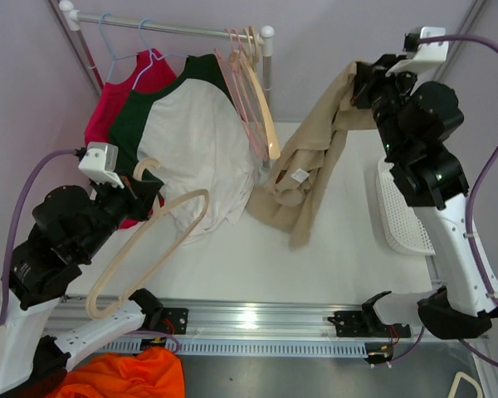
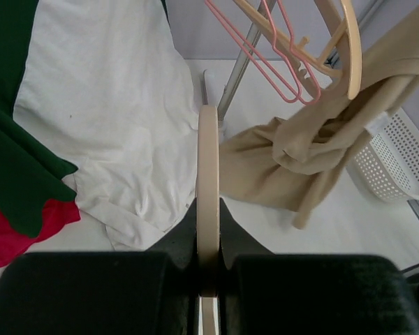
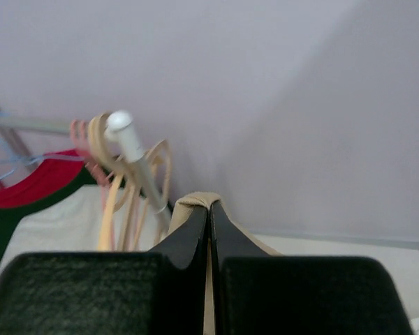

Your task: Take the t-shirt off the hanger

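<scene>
My left gripper [image 1: 137,192] is shut on a bare wooden hanger [image 1: 191,196] and holds it over the table's left front; in the left wrist view the hanger [image 2: 208,153] stands edge-on between the gripper's [image 2: 208,206] jaws. My right gripper [image 1: 357,83] is shut on the tan t-shirt [image 1: 307,174] and holds it high at the back right. The shirt hangs down with its lower end resting on the table, apart from the hanger. The right wrist view shows a fold of tan fabric [image 3: 195,202] pinched at the gripper's [image 3: 209,209] tips.
A clothes rail [image 1: 174,26] at the back carries a white-and-green shirt [image 1: 191,141], a red shirt [image 1: 108,108] and several bare pink and wooden hangers [image 1: 253,99]. A white basket [image 1: 402,215] sits at the right. An orange cloth [image 1: 133,377] lies below the front edge.
</scene>
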